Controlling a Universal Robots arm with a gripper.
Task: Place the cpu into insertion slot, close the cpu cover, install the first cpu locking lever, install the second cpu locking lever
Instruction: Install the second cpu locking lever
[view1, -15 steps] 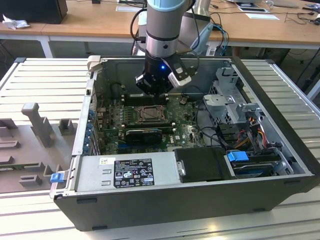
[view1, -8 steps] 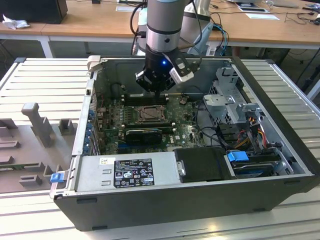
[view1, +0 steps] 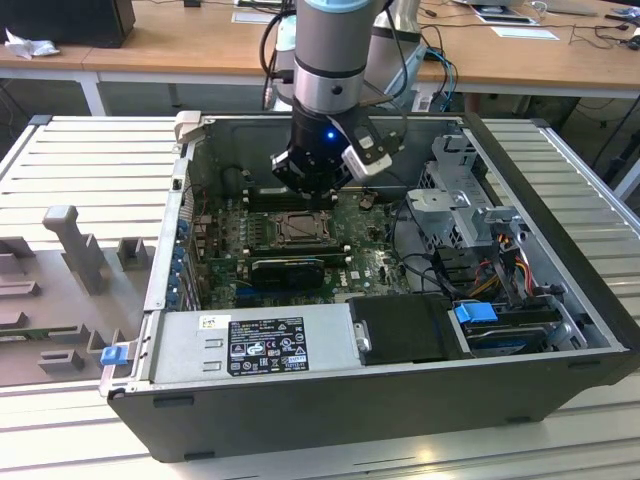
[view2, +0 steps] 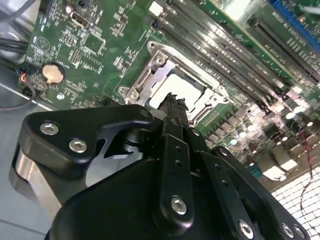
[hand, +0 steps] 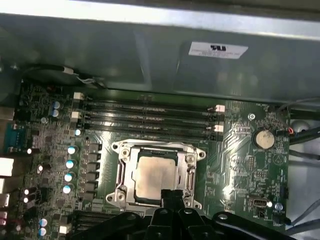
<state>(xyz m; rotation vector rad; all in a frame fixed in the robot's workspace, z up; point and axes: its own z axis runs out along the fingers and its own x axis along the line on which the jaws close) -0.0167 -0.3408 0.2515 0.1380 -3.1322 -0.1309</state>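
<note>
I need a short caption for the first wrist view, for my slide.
Gripper above the socket on the green board, chip seated inside, cover closed around it.

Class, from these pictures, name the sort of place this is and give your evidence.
Probably a robotics lab or workshop: a robot arm reaches into an open computer case on a slatted metal table, with cluttered wooden desks behind.

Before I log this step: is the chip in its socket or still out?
In. The chip lies flat inside the socket's metal frame on the green board in both wrist views; the gripper is right at its edge.
</note>
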